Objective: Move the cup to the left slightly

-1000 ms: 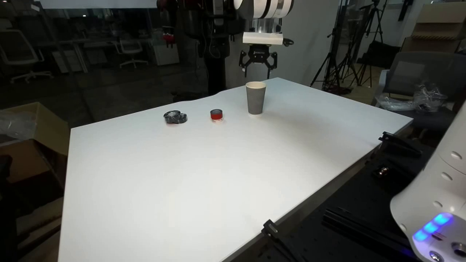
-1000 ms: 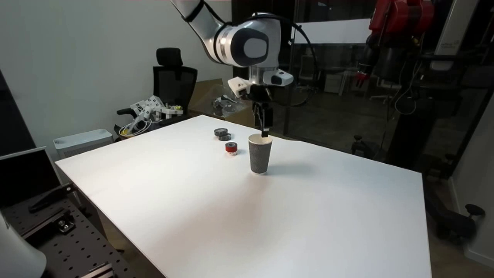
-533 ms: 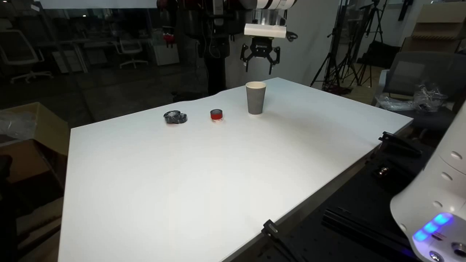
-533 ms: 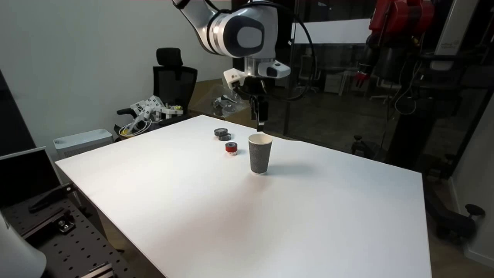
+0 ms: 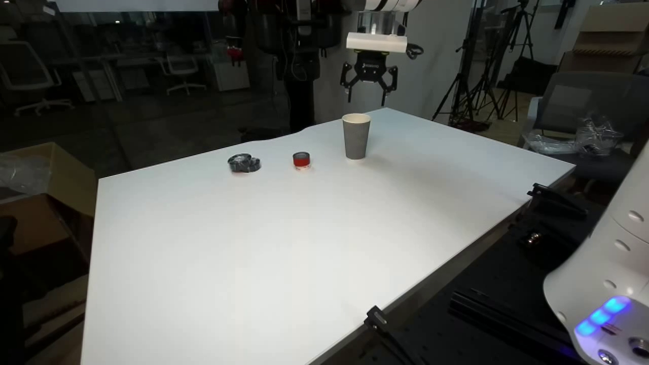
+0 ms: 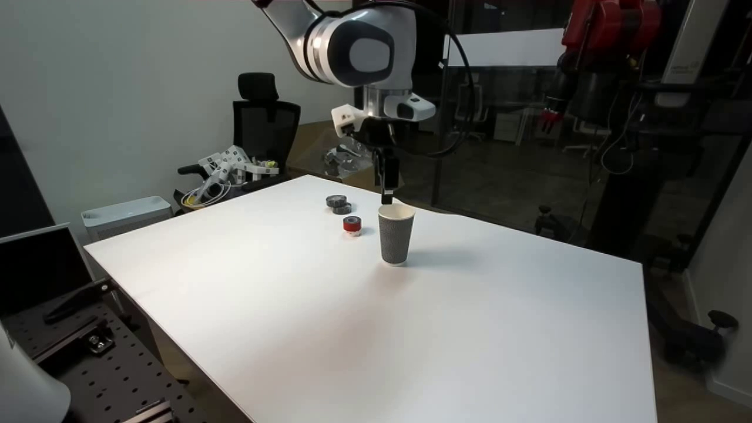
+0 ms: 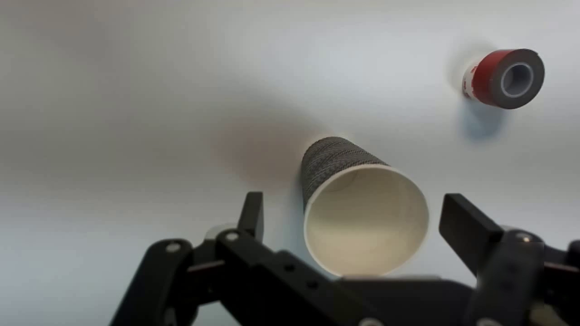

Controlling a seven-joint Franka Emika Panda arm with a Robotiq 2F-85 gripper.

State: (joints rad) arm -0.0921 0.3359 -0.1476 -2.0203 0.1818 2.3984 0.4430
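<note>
The cup [image 5: 356, 138] is a tapered grey ribbed paper cup with a pale rim, standing upright on the white table in both exterior views [image 6: 395, 238]. In the wrist view the cup [image 7: 337, 160] is seen from above, its open mouth lying between the two fingers in the picture. My gripper [image 5: 366, 101] is open and empty. It hangs pointing down, higher than the rim, in both exterior views [image 6: 387, 198]. In the wrist view a gap shows on each side between the rim and the fingers [image 7: 355, 215]. The rim's near edge is partly hidden by the gripper body.
A small red and grey tape roll [image 5: 301, 160] stands beside the cup and also shows in the wrist view [image 7: 507, 79]. Dark tape rolls [image 6: 338, 204] lie farther along the white table [image 5: 228, 263]. Black clamps [image 5: 376, 319] sit at the table's edge.
My gripper has risen, then shifted sideways and sunk slightly, ending farther right in one exterior picture and farther left in the other. The fingers have stayed open. The cup has not moved.
</note>
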